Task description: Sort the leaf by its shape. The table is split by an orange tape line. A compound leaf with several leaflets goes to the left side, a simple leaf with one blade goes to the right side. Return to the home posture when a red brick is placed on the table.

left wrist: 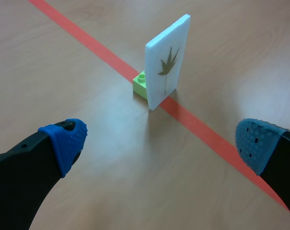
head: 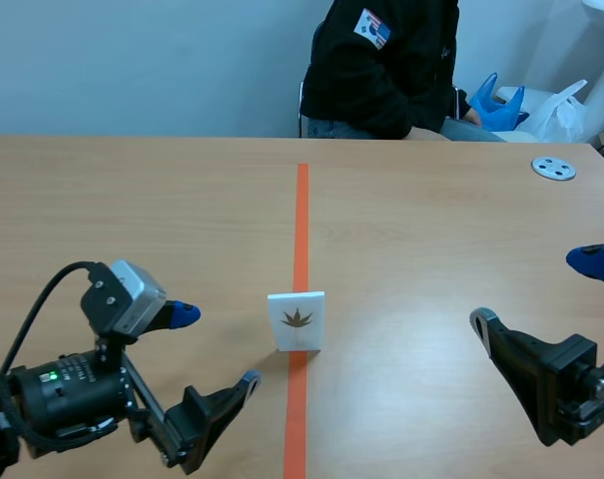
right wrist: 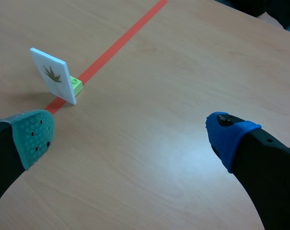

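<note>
Scene view: leaf card point(head: 297, 321) upright on tape line point(head: 302, 220), facing robot; left gripper point(head: 218, 347), right gripper point(head: 536, 291) wide open, empty.

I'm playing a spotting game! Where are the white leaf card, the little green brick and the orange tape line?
White flat card with brown leaf picture point(left wrist: 167, 63): left wrist view, on the leaf.
Small lime-green plastic brick point(left wrist: 139, 82): left wrist view, its top.
Orange tape line point(head: 302, 220): scene view, beyond the card.

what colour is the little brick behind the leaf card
Light green brick, clearest in the left wrist view, behind the white card.
</note>
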Available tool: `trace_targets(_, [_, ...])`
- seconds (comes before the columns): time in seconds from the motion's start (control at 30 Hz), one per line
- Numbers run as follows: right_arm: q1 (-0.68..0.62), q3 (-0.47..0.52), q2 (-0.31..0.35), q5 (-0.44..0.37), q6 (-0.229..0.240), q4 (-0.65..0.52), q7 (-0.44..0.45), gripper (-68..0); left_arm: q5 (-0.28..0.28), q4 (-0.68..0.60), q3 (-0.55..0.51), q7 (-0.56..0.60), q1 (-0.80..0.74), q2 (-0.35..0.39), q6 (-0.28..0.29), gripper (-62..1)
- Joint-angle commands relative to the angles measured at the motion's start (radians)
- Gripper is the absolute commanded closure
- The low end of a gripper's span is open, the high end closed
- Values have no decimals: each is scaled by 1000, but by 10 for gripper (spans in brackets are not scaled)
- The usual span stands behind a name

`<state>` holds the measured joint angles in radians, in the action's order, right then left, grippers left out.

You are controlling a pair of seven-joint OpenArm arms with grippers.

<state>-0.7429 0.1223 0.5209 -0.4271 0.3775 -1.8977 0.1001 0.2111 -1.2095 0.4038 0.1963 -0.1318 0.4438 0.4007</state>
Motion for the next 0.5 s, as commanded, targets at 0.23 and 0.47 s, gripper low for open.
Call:
trace_targets(0.23, [11, 1, 0, -7, -4, -19, 11, -679, -38, 153, 97, 89, 144, -124, -50, -623])
trace_targets(0.47, [11, 1, 0, -7, -4, -19, 11, -679, -77, 254, 148, 129, 217, -197, -79, -623])
